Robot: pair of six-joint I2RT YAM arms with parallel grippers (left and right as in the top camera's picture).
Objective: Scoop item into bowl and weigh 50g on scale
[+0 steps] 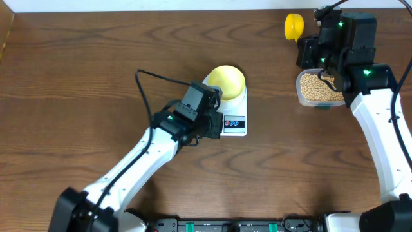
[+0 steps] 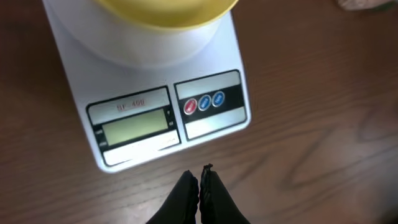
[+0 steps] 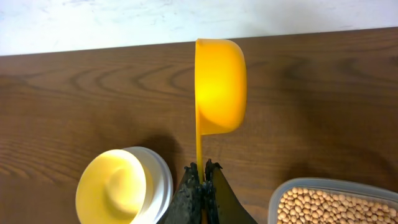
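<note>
The left pincer (image 1: 215,125) is clenched and empty beside the front of the scale (image 1: 237,106), where the bowl (image 1: 226,80) stands. The right pincer (image 1: 305,40) grasps the scoop (image 1: 293,26) over the tabletop (image 1: 77,77), near the tub (image 1: 299,96) of beans (image 1: 317,87). Left wrist: the display (image 2: 134,127) is blank, the print above it too faint to read. Right wrist: bowl and scoop look empty, so I judge scooping and weighing remain.
</note>
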